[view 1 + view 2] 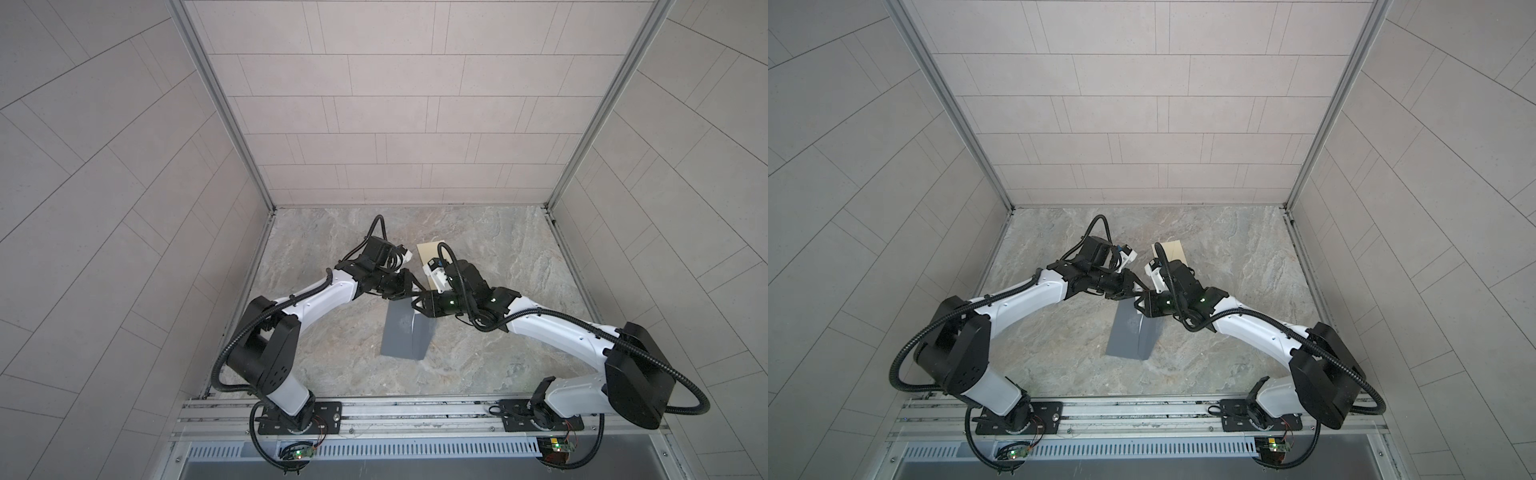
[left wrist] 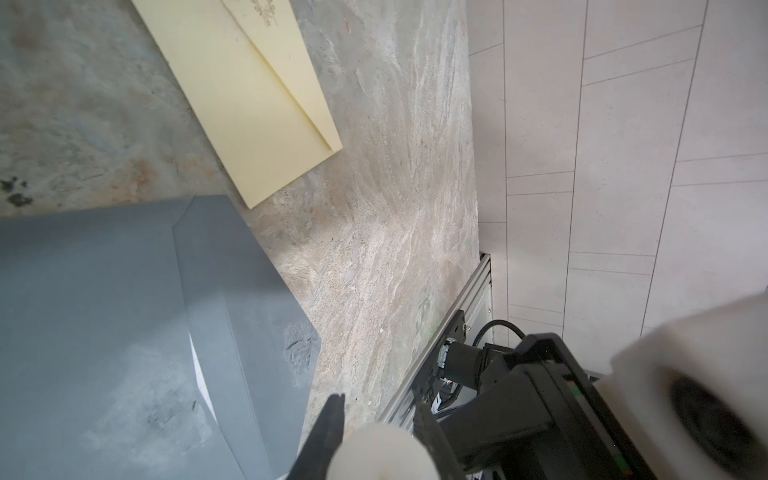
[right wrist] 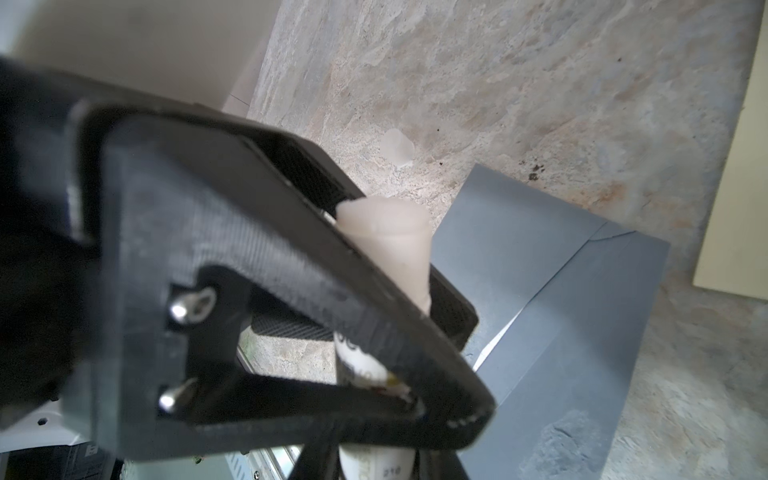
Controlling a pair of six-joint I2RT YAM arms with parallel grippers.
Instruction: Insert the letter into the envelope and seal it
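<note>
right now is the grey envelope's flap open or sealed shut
Open. In the left wrist view the flap of the grey envelope lies spread away from its body, and a white sliver shows at the mouth.

Flat on a mottled, stone-patterned tabletop point(image 1: 498, 291): a grey envelope point(image 1: 405, 336) near the middle and, just beyond its far end, a cream envelope point(image 1: 428, 251), close by but apart.

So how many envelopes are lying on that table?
2. A grey envelope lies in the middle, flap open, a white letter peeking out; a cream envelope lies just behind it, farther back. The robot arms cover some table, so another could be hidden.
</note>
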